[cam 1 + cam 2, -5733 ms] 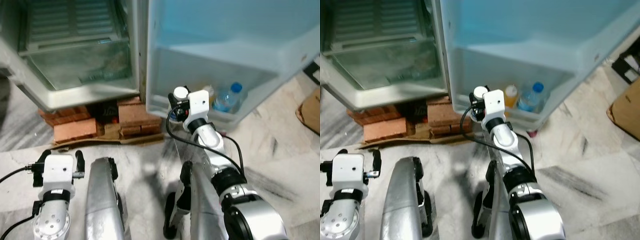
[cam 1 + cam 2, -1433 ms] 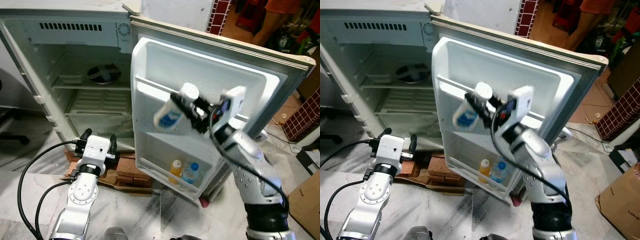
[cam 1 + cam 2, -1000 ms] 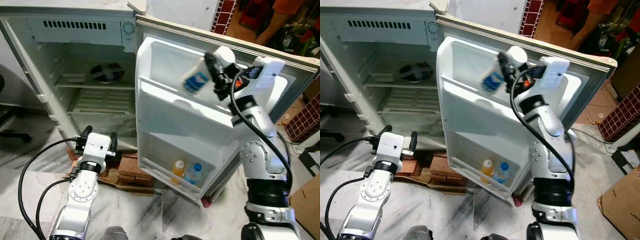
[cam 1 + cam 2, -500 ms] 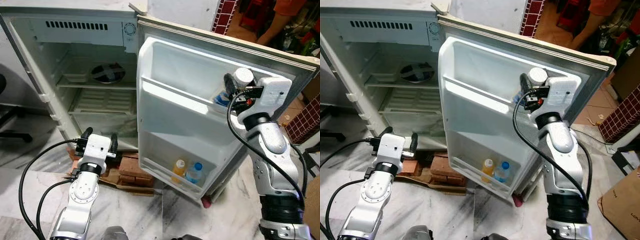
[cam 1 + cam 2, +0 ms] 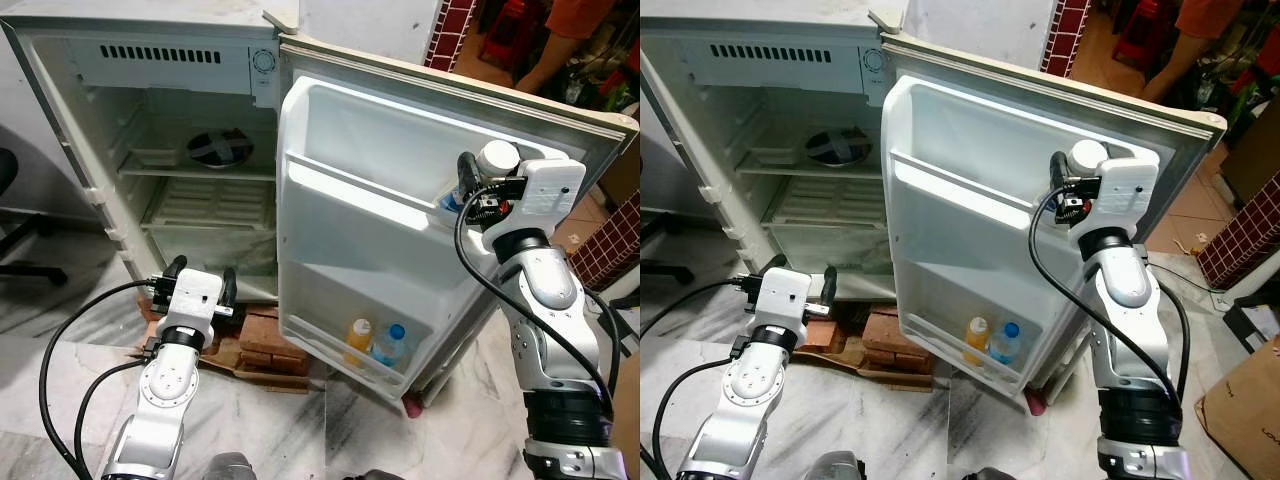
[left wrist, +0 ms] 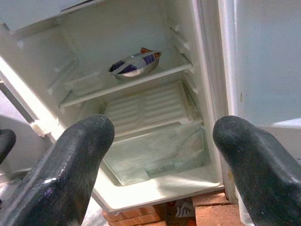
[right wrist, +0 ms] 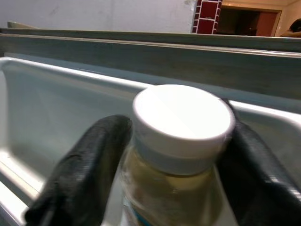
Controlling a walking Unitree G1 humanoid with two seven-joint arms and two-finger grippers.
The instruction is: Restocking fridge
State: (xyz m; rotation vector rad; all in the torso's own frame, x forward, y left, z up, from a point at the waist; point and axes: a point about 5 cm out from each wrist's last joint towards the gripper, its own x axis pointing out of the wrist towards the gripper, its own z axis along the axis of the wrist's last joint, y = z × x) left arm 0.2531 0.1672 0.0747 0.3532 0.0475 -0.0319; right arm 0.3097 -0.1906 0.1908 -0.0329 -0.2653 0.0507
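R gripper [image 5: 468, 196], mid-right of frame, clamps the upright bottle [image 7: 176, 155] by its neck, body down inside door's upper shelf [image 5: 360, 195].

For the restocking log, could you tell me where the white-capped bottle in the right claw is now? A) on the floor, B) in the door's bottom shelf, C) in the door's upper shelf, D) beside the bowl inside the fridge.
C: the right claw holds the white-capped bottle down in the door's upper shelf.

Upper door shelf [image 5: 360, 190]: open leftward of jar [image 5: 470, 185]. Lower bin [image 5: 340, 345]: two bottles [image 5: 375, 343] right, left free.
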